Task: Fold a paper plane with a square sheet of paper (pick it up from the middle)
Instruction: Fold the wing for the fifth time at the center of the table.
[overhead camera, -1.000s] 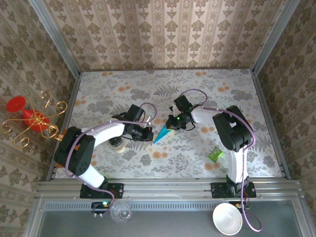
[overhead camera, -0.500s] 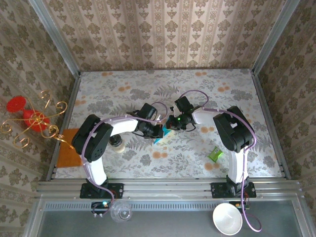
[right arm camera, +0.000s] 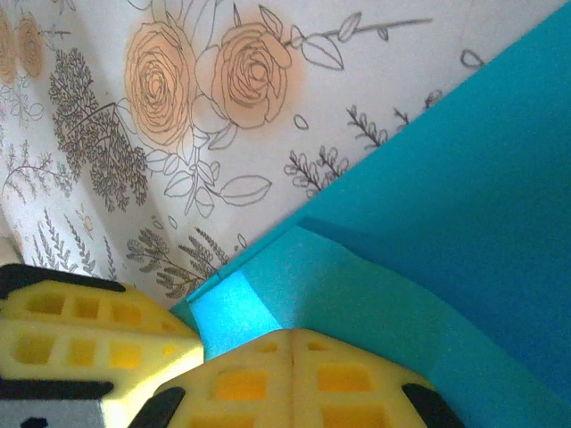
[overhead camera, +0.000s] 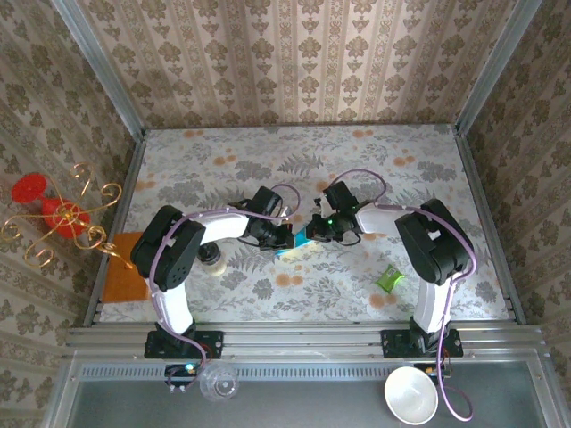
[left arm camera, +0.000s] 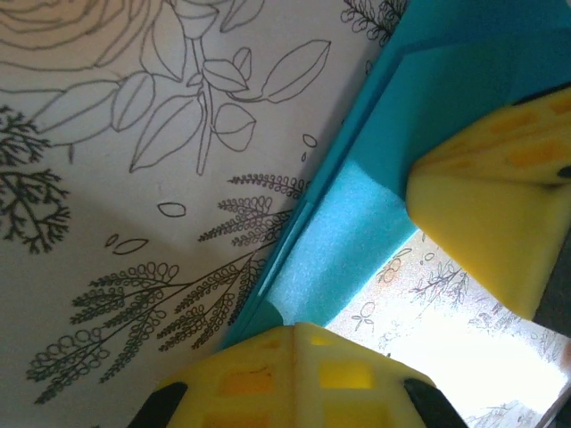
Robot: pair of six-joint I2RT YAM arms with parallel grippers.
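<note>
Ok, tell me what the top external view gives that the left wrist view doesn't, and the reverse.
Top external, not left wrist: the green wrapper and the orange mat. Left wrist, not top external: the layered fold edges of the folded teal paper, up close. Both: the left tool and right tool, tip to tip at that paper, on the floral table.

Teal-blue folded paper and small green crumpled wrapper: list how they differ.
The teal-blue folded paper shows crisp, layered creases; the small green crumpled wrapper is scrunched. The paper is pressed down by the left gripper and the right gripper at mid-table; the wrapper lies untouched beside the right arm. Both are over the floral tablecloth.
</note>
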